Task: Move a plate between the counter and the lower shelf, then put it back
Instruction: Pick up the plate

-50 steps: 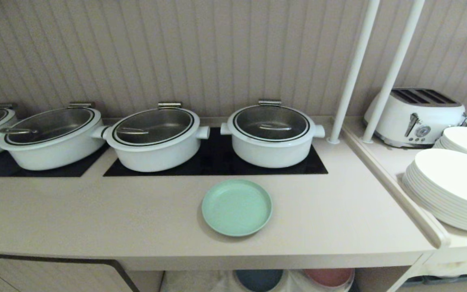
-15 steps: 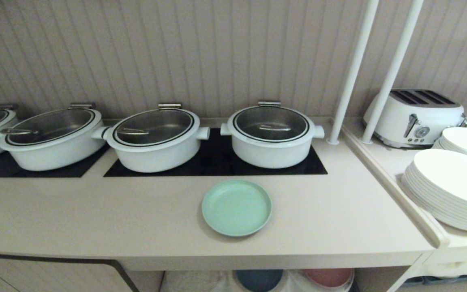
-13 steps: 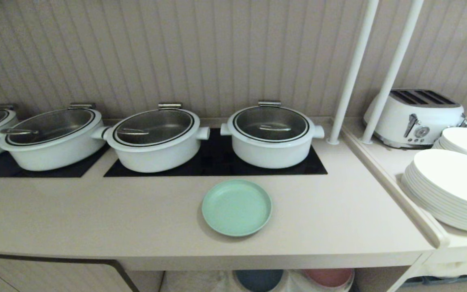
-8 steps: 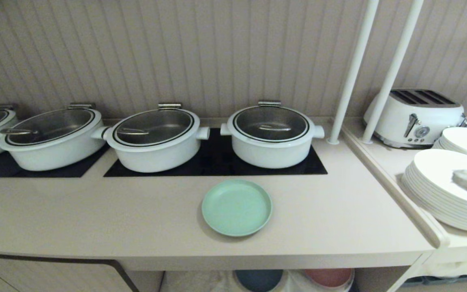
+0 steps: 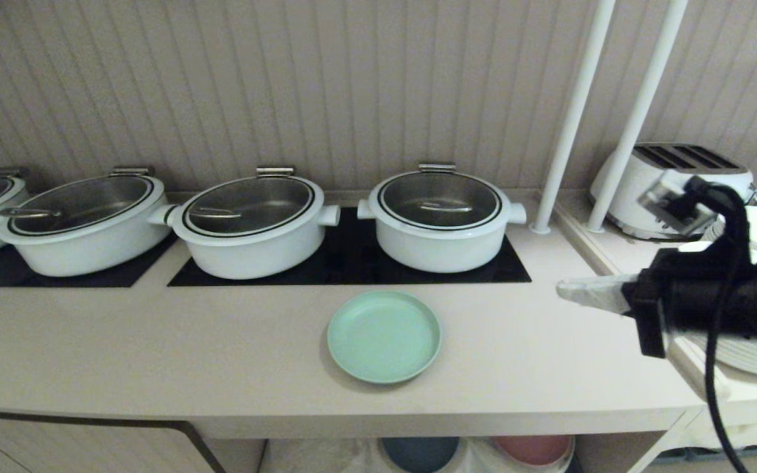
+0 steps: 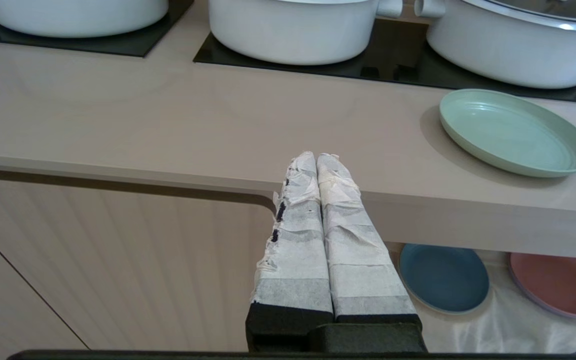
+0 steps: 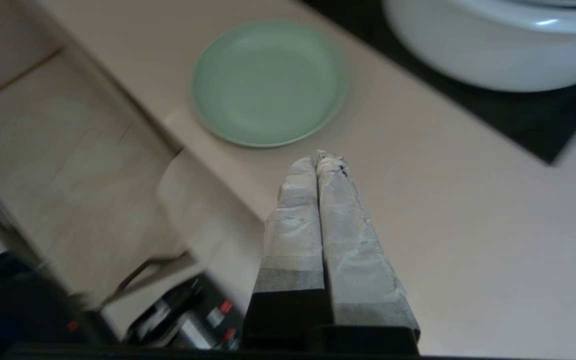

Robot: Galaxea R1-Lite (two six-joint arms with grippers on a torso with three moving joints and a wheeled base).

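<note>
Head view is showing the plate lying flat on the counter, near the front edge and just in front of the right-hand white pot on its black hob panel. Nothing is touching the plate. The right gripper is reaching in from the right above the counter, well apart from the plate and higher than it, its taped fingers pressed together and holding nothing. In the right wrist view the fingertips are pointing toward the plate's near rim, with bare counter lying between them.

The left gripper is hanging parked below and in front of the counter edge, its fingers shut and empty too.

Under the counter, the lower shelf is showing its white cloth floor, where a dark blue plate and a pink plate are sitting side by side.

Judging by this, the task is only beginning: the plate is waiting in its starting spot, not yet grasped. Everything is left to do, namely opening the fingers, taking the rim, carrying the plate down to the shelf, then bringing it back up to the counter.
</note>
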